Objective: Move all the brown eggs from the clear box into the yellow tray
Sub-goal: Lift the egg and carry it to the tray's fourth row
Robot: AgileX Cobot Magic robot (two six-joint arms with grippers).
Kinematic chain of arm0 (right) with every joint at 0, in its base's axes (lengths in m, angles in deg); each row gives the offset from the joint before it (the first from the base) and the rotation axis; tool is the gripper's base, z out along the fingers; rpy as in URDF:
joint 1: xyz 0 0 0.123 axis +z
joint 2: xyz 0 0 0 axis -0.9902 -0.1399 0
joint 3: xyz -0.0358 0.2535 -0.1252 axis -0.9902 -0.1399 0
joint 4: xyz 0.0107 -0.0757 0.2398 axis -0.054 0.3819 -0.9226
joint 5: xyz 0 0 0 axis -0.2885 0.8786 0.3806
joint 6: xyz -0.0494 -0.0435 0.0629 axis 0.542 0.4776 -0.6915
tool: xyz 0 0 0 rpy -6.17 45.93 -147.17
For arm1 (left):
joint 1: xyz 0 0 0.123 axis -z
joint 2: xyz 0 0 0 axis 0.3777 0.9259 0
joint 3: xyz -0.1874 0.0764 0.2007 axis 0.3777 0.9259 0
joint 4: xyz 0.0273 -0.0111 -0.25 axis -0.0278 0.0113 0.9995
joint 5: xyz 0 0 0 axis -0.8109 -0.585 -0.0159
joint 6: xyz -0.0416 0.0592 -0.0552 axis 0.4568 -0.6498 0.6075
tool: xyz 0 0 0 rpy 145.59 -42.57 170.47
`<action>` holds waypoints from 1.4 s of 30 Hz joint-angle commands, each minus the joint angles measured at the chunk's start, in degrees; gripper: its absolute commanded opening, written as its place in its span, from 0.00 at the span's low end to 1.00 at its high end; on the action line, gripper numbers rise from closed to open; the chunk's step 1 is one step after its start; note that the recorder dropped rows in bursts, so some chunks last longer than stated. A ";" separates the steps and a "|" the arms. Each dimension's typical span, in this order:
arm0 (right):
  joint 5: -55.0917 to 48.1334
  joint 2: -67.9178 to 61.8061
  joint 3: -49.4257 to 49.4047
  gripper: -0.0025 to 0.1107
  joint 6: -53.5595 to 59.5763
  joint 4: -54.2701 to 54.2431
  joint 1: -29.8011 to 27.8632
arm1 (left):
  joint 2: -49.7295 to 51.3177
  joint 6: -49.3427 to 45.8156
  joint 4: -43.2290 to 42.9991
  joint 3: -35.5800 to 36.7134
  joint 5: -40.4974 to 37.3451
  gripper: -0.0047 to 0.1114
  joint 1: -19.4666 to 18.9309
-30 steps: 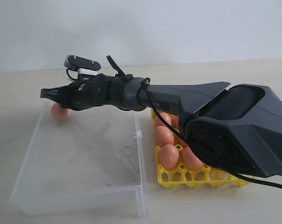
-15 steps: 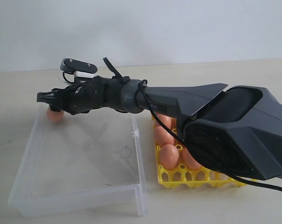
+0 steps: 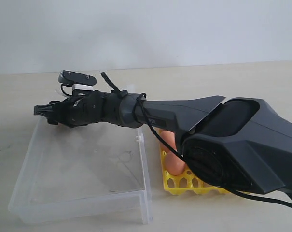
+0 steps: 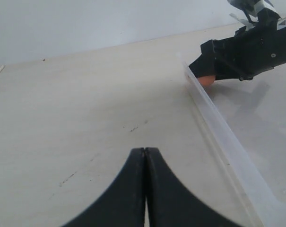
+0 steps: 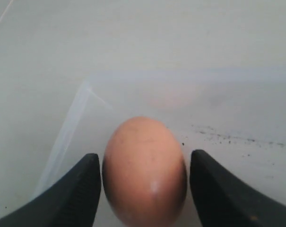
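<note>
One brown egg [image 5: 143, 165] lies in the far left corner of the clear box [image 3: 78, 205]. My right gripper [image 5: 145, 158] is open, with a finger on each side of the egg and a thin gap at each. In the exterior view the right gripper [image 3: 42, 111] hides this egg. The left wrist view shows a sliver of the egg [image 4: 206, 81] under the right gripper [image 4: 204, 66]. The yellow tray [image 3: 184, 183] sits right of the box and holds eggs [image 3: 173, 162], mostly covered by the arm. My left gripper [image 4: 145, 150] is shut and empty over bare table, outside the box's left wall [image 4: 218, 127].
The right arm [image 3: 184, 113] stretches across the box and the tray. The floor of the box shows no other eggs. A small clip [image 3: 141, 138] sits on the box wall that faces the tray. A pale wall stands behind the table.
My right gripper has pushed further left into the box's far corner. The egg, visible below it earlier, is now covered by it in the exterior view.
</note>
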 commanded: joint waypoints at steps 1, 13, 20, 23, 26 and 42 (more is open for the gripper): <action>-1.56 -1.43 -0.16 0.48 0.21 0.02 0.26 | -0.32 0.26 0.06 -0.23 0.35 0.04 0.28; -4.08 -0.16 -0.16 0.02 1.21 2.37 0.26 | -0.32 0.26 0.06 -0.23 0.35 0.04 0.28; -9.60 4.93 -0.30 0.02 1.30 14.46 0.26 | -0.32 0.26 0.06 -0.23 0.35 0.04 0.28; -10.13 7.71 -2.58 0.02 1.30 18.72 0.26 | -0.32 0.26 0.06 -0.23 0.35 0.04 0.28; -9.42 11.65 -7.30 0.02 1.19 22.00 0.26 | -0.32 0.26 0.06 -0.23 0.35 0.04 0.28; 30.19 57.76 -73.71 0.02 6.77 19.29 -2.68 | -0.32 0.26 0.06 -0.23 0.35 0.04 0.28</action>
